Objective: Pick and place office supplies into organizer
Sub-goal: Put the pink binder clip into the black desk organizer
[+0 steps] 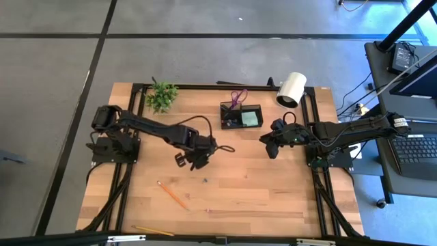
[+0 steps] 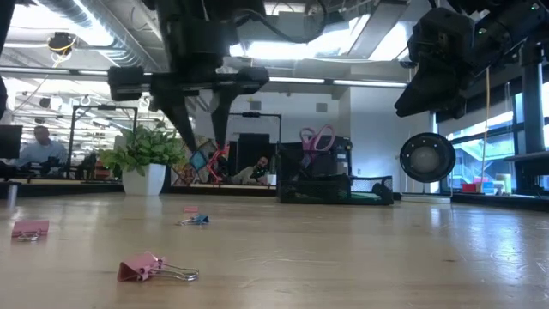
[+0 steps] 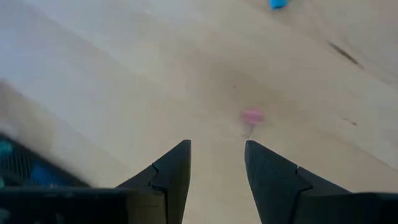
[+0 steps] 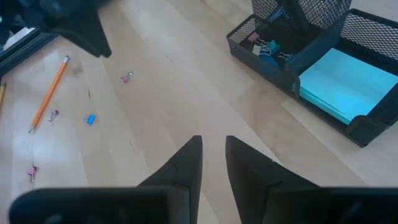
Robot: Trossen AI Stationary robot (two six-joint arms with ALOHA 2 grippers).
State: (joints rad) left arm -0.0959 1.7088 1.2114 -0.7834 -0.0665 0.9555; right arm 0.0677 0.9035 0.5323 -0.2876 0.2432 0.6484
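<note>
A light wooden table [image 1: 273, 198] with a black frame stood on a grey floor; the low view looked across it into an open office where seated people showed at desks. The black mesh organizer [image 1: 240, 116] sat toward the table's far edge, between a small green plant [image 1: 162, 96] and a white cylinder [image 1: 291, 89], with purple-handled scissors [image 1: 237, 97] standing in its taller part and a pale green sticky-note pad [image 1: 250, 119] lying flat in a low compartment. An orange pencil [image 1: 173, 195] lay diagonally on the near left boards, and a yellow pencil [image 1: 153, 231] lay almost along the near edge. The left gripper [image 1: 200, 160] hung above bare wood at mid-table, fingers apart, empty. The right gripper [image 1: 272, 145] hovered just right of the organizer, fingers narrowly parted, empty. Small binder clips [image 2: 155, 269] dotted the broad open foreground.
</note>
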